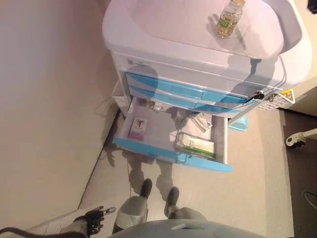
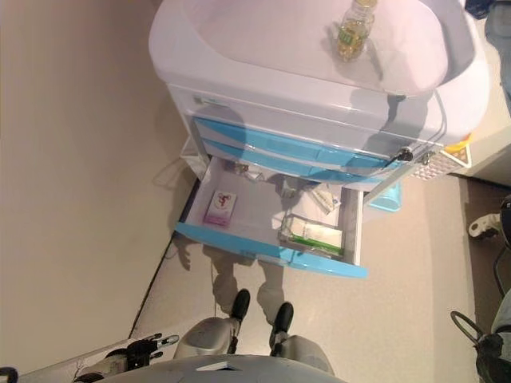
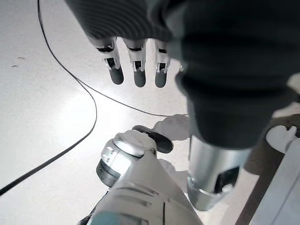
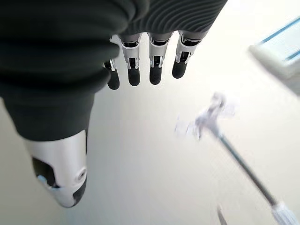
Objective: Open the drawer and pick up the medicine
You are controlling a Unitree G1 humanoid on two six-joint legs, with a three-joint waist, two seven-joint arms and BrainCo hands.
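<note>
While the drawer (image 1: 168,148) stands pulled out from the white cabinet (image 1: 198,59), the left hand hangs low over the floor and the right is raised, both well short of it and holding nothing. Printed matter on the packages is too small to read, so no wording is reported.

Left hand (image 1: 94,218): seen at the lower left of the head views, fingers (image 3: 136,70) straight and relaxed, pointing at the pale floor (image 3: 47,117).

Right hand (image 4: 145,65): seen only in its own wrist view, fingers straight and loose and pointing upward.

Surface and room: light speckled floor, a plain beige wall (image 1: 44,99) on the robot's left, the cabinet with 2 shut blue-fronted drawers (image 1: 183,91) above the open one. A clear bottle (image 1: 229,20) with a light cap stands on the cabinet top.

Medicine: a green-and-white medicine box (image 1: 195,145) lies flat inside the open drawer near its front right corner, far beyond the fingertips of either hand, its long axis running roughly along the drawer front. A small pink-and-white pack (image 1: 138,128) lies toward the drawer's left side, long axis running front to back. Loose white packets (image 1: 200,121) sit at the back.
</note>
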